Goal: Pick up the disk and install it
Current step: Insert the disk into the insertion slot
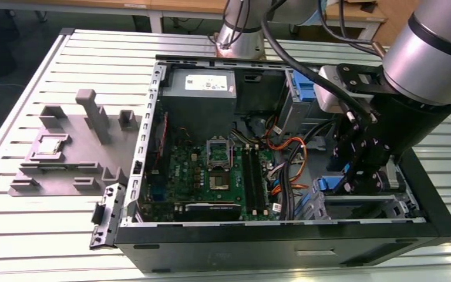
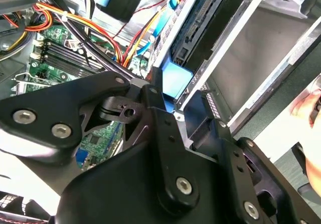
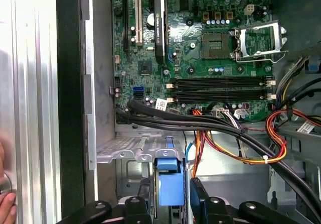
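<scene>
Closest of all is the gripper (image 3: 170, 193), black and bulky, down in the front corner of the computer case (image 1: 437, 205) on the exterior view's right. Its jaws are part open, around the blue rail of the disk (image 3: 168, 171). The disk stands on its edge in the drive cage (image 1: 363, 207).

Right beside it run fat black cables (image 3: 200, 126) and orange wires (image 3: 241, 156). I think the gripper could catch them, or the disk could squash them, because they lie so close. The disk could also tip and jam against the cage wall, since the grip will be on a thin plastic part.

Farther in lies the green board (image 3: 200, 33). At the back edge of the case sits the grey power box (image 1: 200, 88). A person's hand (image 2: 307, 106) is just beside the case and might get bumped.

The case stands on a silvery table (image 1: 22, 229) made of long slats. A grey holder tray (image 1: 69, 158) sits near the table's edge on the exterior view's left. Behind are a wooden desk (image 1: 186, 6) and a dark floor (image 1: 77, 20).
</scene>
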`<state>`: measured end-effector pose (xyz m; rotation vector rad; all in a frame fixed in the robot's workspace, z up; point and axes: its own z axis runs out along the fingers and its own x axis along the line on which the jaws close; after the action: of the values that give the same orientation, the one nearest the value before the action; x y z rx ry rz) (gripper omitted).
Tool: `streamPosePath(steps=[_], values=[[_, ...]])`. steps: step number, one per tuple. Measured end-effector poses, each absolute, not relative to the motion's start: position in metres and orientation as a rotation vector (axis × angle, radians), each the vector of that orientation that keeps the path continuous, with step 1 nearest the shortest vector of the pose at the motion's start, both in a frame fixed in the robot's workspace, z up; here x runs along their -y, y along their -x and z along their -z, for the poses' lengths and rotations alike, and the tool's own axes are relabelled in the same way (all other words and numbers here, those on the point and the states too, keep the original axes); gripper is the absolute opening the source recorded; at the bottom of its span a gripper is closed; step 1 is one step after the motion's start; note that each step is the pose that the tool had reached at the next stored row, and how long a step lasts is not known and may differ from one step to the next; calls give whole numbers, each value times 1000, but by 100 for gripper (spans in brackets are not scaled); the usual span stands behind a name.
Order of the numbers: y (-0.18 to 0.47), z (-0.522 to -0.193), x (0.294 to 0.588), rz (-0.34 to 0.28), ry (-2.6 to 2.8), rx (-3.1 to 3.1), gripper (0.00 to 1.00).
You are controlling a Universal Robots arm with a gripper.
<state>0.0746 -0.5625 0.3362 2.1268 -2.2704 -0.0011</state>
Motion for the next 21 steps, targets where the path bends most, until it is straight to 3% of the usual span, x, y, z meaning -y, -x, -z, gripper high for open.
streamPosePath(steps=[9,11,12,14,17,21], values=[[-75,-340,562,1,-2127,2270,43],[-75,-340,562,1,-2127,2270,31],[-75,-340,562,1,-2127,2270,31],[-75,-340,562,1,-2127,2270,19],[-75,-340,562,1,-2127,2270,10],[-75,-340,562,1,-2127,2270,10]])
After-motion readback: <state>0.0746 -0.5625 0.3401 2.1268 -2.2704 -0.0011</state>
